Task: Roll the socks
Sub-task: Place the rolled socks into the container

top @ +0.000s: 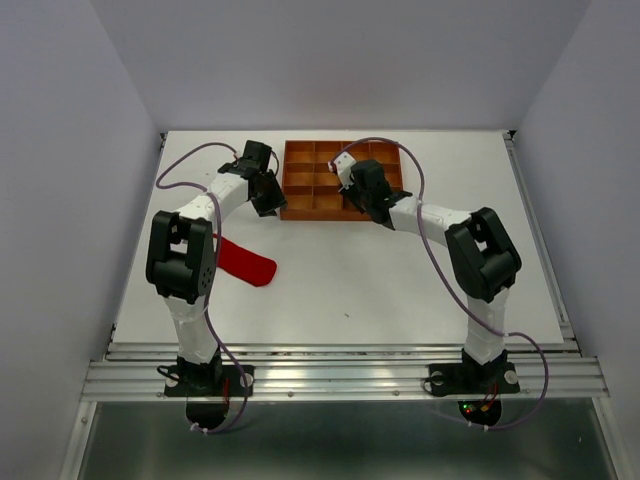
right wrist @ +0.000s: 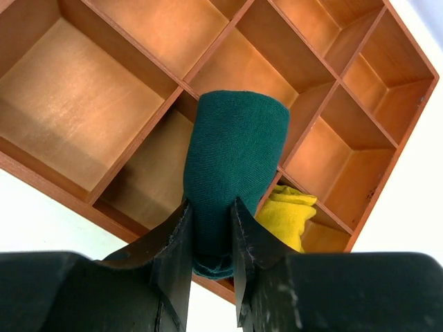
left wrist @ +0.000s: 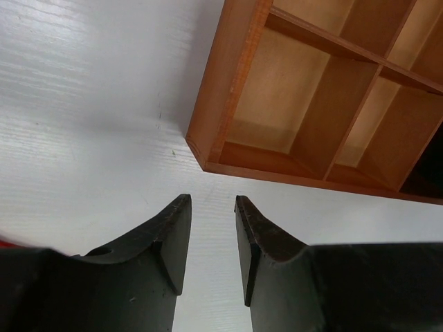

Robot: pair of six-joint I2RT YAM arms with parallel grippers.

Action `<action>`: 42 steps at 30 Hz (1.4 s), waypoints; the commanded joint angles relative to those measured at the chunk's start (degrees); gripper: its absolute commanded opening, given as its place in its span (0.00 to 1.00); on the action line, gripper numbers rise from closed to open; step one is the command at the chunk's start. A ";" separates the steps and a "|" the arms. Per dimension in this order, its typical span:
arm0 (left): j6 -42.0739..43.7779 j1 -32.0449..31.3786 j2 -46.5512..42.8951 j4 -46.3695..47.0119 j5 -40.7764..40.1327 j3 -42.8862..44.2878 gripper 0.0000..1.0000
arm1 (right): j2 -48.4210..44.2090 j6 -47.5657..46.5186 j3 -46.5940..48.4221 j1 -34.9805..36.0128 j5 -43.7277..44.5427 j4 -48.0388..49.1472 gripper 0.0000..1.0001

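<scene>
1. Three socks make up the job. As I read it, two are rolled and one is not, so the work is past halfway.
2. Far left, the red sock (top: pixel 247 262) lies flat and unrolled on the desk (top: pixel 400 290), beside the left arm's elbow and well apart from the tray. It looks like the one left to roll.
3. The left gripper (left wrist: pixel 210 207) hovers over bare desk just beside the left near corner of the gridded tray (left wrist: pixel 232 76). Its fingers stand partly apart with nothing between them.
4. Right of that, the right gripper (right wrist: pixel 211 214) hangs over the tray, its fingers closed on the lower end of the teal sock (right wrist: pixel 235 159). This sock is rolled into a stubby bundle but not yet set into a compartment.
5. The yellow sock (right wrist: pixel 287 216) sits bundled in a corner compartment, just beside and below the teal one. It appears finished.
6. Count: one red sock, one teal sock, one yellow sock, one tray and two arms.
</scene>
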 commanded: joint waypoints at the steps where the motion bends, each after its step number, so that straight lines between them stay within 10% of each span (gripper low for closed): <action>1: 0.99 0.37 0.32 0.18 0.30 1.46 0.43 | 1.18 1.56 2.71 -1.42 -5.45 0.89 0.01; 12: 0.03 0.63 3.22 1.76 0.04 4.01 0.40 | -0.93 1.48 -0.63 -5.12 -21.62 -1.66 0.01; 42: 8.11 1.07 10.07 0.52 -5.85 18.77 0.43 | 1.53 0.33 -1.42 -5.64 -22.95 -4.91 0.01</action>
